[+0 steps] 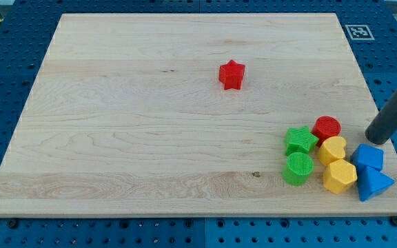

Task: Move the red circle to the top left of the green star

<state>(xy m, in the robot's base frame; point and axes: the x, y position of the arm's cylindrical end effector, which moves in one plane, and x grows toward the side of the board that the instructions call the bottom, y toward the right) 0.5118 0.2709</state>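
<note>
While the arm stood at the right edge, the blocks lay thus:
Fingers: none showed; the arm ended in a plain rod holding nothing.
My tip (376, 138): on the tabletop (116, 138), near the red circle's right, apart from it, just beyond the blue blocks.
Red circle (327, 128): near right corner, touching the green star's upper right.
Green star (300, 140): leftmost of the cluster.
Green circle (298, 169): just nearer than the star.
Yellow blocks (332, 149) (339, 176): right of the greens.
Blue blocks (369, 158) (373, 184): rightmost.
Red star (231, 74): alone, far centre.
</note>
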